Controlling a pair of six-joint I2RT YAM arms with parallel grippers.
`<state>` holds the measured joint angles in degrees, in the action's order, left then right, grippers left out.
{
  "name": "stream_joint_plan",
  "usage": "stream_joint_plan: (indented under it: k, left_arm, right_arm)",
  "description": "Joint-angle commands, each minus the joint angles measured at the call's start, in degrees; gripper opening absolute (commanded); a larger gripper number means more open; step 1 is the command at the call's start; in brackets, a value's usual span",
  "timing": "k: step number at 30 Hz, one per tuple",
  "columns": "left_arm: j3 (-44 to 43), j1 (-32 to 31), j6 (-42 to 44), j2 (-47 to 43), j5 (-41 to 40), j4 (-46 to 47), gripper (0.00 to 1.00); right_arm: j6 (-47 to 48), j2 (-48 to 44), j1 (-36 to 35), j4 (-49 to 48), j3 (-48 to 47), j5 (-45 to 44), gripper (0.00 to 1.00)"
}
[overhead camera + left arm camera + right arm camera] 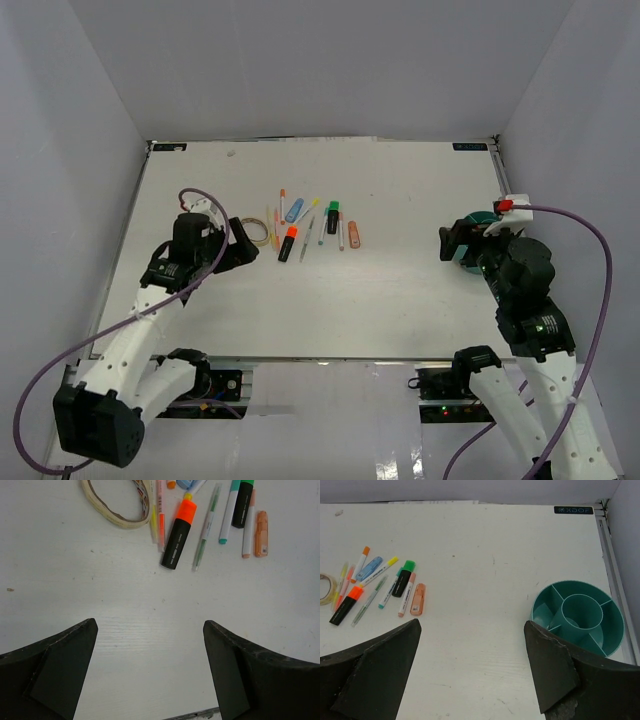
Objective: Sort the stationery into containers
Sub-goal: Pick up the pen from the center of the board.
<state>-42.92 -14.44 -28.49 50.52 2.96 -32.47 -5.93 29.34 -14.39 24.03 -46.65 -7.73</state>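
Open table [400, 300] between pen cluster [287, 244] and teal organiser [542, 614]; cluster tightly packed, tape roll [120, 521] alongside.

Left arm [125, 345]: white links are joined by black joint housings.
Right arm [548, 385]: the same white links and black joints are seen.
Cables [30, 400]: a purple cable is run along each arm in a wide loop.
Wrist tab [503, 206]: a red and white tab is fixed at the right wrist.
Fingers [55, 675]: matt black wedges, scuffed pale along the edges.
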Motion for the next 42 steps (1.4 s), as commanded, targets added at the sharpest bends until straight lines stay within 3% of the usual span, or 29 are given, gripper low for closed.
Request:
stream_joint_plan:
  k: [1,8,14,16,29,42]
  left_arm:
    - [-4.1,-0.2,1.0,5.9,5.6,1.8,0.98]
    - [-14.1,-3.9,5.3,23.5,7.2,0.9,0.98]
    - [-22.5,-9.7,6.0,38.4,2.7,-1.7,0.97]
    - [-23.5,-10.9,6.0,42.5,2.1,-2.1,0.93]
    - [-27.0,-11.8,4.8,52.9,1.0,-2.6,0.81]
    - [-30.2,-11.9,6.0,59.6,-0.9,-2.4,0.77]
  right_arm:
    - [-1.2,1.2,-0.4,-0.1,-2.0,1.0,0.90]
    - [-1.2,3.7,-0.4,0.1,-1.6,3.9,0.90]
    - [-1.0,4.1,-0.4,0.4,-1.8,4.3,0.90]
    - [-1.1,4.0,-0.4,0.4,-1.8,4.6,0.90]
    - [-0.6,2.6,-0.4,0.1,-0.1,4.6,0.90]
    - [-0.5,1.1,-0.4,-0.7,1.2,4.8,0.90]
